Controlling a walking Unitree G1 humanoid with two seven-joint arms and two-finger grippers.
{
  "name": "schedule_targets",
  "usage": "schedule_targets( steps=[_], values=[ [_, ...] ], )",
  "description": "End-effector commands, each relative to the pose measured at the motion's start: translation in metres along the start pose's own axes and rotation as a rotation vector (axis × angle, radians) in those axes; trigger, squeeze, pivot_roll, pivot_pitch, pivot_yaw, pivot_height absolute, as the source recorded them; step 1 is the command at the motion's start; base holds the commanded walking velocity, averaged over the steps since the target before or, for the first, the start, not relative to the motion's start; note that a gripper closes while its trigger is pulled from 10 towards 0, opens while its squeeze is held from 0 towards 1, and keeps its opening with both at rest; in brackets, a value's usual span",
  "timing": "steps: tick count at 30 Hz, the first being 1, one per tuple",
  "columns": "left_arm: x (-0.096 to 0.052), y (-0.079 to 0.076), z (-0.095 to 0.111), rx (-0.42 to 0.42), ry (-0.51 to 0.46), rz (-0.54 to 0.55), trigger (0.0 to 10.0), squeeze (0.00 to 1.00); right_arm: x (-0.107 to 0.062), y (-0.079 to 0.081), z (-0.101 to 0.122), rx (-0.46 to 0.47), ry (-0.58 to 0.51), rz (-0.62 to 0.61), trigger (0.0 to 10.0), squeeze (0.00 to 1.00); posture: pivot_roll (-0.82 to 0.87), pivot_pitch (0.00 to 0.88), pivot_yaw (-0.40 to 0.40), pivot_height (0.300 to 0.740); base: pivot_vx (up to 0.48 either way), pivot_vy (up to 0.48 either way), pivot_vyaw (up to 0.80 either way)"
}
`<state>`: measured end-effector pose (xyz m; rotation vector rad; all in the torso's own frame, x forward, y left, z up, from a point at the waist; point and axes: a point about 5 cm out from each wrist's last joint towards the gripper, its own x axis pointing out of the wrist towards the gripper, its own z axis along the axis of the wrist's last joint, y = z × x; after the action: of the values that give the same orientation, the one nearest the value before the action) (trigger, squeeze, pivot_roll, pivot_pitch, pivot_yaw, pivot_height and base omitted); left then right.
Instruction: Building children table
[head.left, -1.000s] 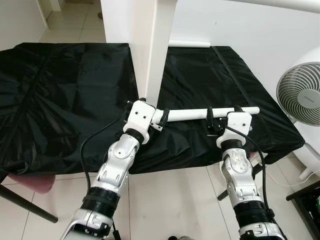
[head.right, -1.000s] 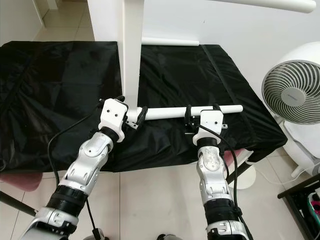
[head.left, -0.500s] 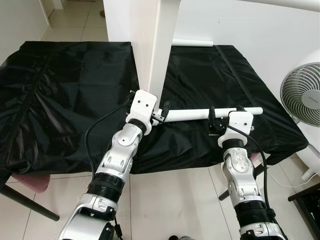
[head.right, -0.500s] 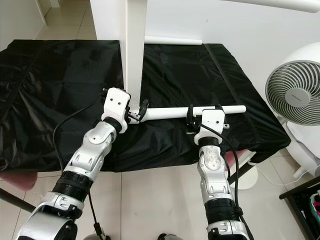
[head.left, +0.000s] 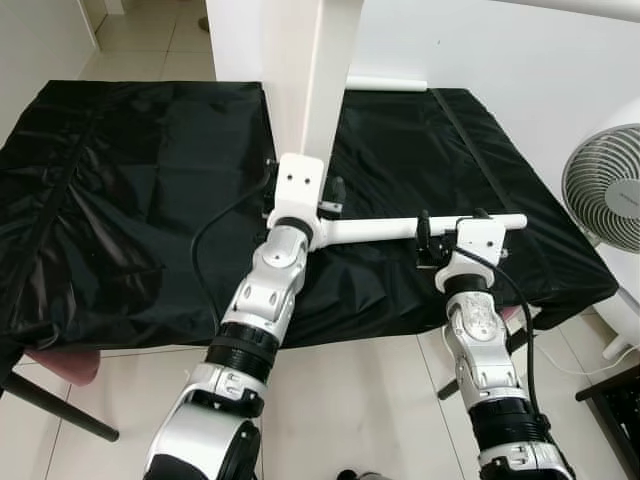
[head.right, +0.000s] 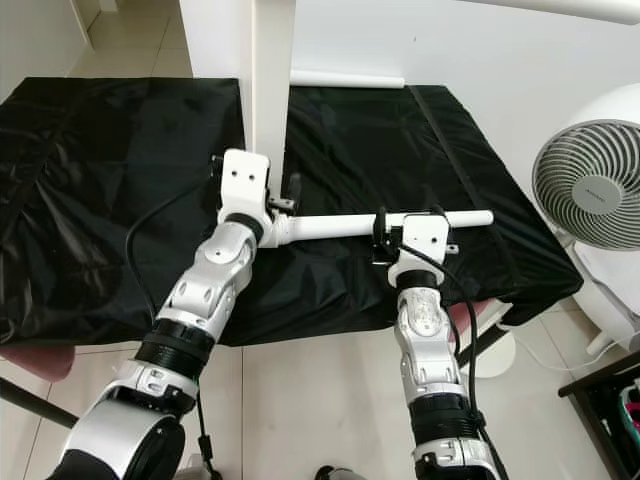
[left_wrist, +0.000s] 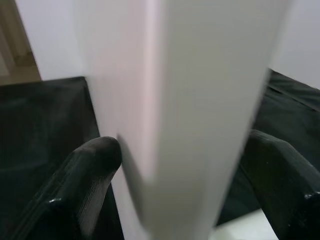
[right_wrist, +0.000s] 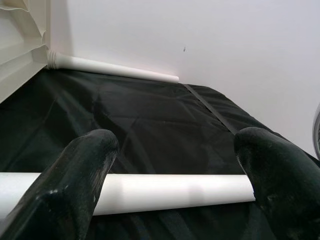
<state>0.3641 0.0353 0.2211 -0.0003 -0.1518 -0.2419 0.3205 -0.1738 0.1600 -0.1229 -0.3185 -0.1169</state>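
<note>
A white leg (head.left: 390, 230) lies level above the black cloth (head.left: 130, 190), running from 9 to 3 o'clock between the two grippers. The right gripper (head.left: 445, 240) sits on its 3 o'clock half; in the right wrist view the leg (right_wrist: 170, 192) crosses between the two fingers (right_wrist: 75, 185), which stand spread apart along its length, and whether they press it I cannot tell. The leg's free end pokes out past this gripper toward the fan (head.left: 605, 190) at 3 o'clock.

The left gripper (head.left: 310, 200) is at the leg's 9 o'clock end, raised against the upright white panel (head.left: 315, 80). In the left wrist view the panel (left_wrist: 200, 100) stands between its fingers (left_wrist: 85, 175), one on each side, open around it with a thin gap on at least one side.

A second white leg (head.left: 385, 84) lies at 12 o'clock, at the cloth's far edge against the wall.
</note>
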Motion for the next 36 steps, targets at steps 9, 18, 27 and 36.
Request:
schedule_targets(
  steps=[9, 18, 27, 36],
  values=[
    [0.002, -0.032, 0.022, -0.051, 0.003, 0.182, 10.0, 0.00, 0.004, 0.000, 0.004, -0.007, 0.005, -0.008, 10.0, 0.00, 0.08, 0.160, -0.035, 0.740, 0.000, 0.000, 0.00],
    [-0.001, -0.049, 0.029, -0.050, 0.033, 0.265, 10.0, 0.00, 0.002, 0.001, 0.005, -0.007, 0.016, -0.003, 10.0, 0.00, 0.07, 0.192, -0.039, 0.740, 0.000, 0.000, 0.00],
    [0.002, -0.042, 0.035, -0.076, 0.062, 0.417, 10.0, 0.00, -0.001, -0.001, 0.006, -0.014, 0.029, 0.009, 10.0, 0.00, 0.06, 0.221, -0.053, 0.740, 0.000, 0.000, 0.00],
    [0.002, -0.034, 0.040, -0.099, 0.064, 0.566, 10.0, 0.00, 0.001, -0.001, 0.009, -0.019, 0.036, 0.023, 10.0, 0.00, 0.05, 0.232, -0.072, 0.740, 0.000, 0.000, 0.00]
  ],
)
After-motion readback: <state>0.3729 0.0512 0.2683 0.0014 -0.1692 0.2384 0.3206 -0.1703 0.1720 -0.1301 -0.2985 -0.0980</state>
